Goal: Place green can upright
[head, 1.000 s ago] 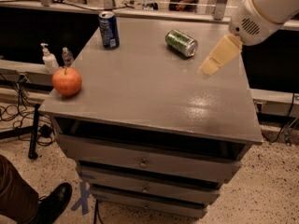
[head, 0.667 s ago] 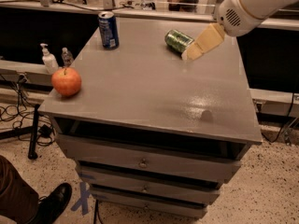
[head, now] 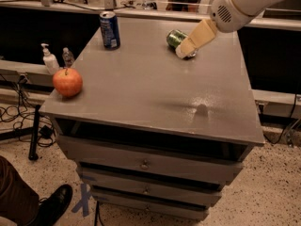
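Observation:
The green can [head: 175,38] lies on its side at the far right of the grey cabinet top [head: 141,88]. My gripper [head: 184,51] reaches down from the upper right on a white arm. Its tan fingers [head: 196,37] cover the can's right end and near side. Only the can's left part shows past them.
A blue can [head: 109,29] stands upright at the far left of the top. A red apple [head: 67,82] sits at the near left corner. Two small bottles [head: 49,59] stand on a ledge beyond the left edge. A person's shoe [head: 51,206] is on the floor at lower left.
My gripper has swung left and away from me, from beside the can to over its right end. The can, apple and blue can have not moved.

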`<action>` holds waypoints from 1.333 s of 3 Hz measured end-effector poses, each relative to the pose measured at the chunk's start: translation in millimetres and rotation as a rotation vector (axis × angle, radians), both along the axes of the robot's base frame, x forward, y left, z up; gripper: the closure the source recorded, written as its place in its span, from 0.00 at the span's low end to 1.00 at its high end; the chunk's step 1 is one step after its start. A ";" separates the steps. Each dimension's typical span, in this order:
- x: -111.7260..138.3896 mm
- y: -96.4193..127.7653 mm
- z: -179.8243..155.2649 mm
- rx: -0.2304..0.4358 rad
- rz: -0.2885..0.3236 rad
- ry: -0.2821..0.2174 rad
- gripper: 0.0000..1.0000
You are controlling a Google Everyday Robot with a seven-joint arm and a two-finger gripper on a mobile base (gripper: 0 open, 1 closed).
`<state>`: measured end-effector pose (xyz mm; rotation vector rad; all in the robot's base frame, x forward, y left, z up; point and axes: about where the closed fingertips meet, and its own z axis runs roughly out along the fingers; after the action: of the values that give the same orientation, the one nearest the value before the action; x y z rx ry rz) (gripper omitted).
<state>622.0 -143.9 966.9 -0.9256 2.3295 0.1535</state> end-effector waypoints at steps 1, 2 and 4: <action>39.1 16.2 -4.1 0.015 -0.030 -0.005 0.00; 81.9 34.5 -12.2 0.029 -0.060 -0.008 0.00; 148.8 52.8 -49.1 0.016 -0.095 0.001 0.00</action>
<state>770.8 -91.1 917.8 -0.8059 2.3638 0.1330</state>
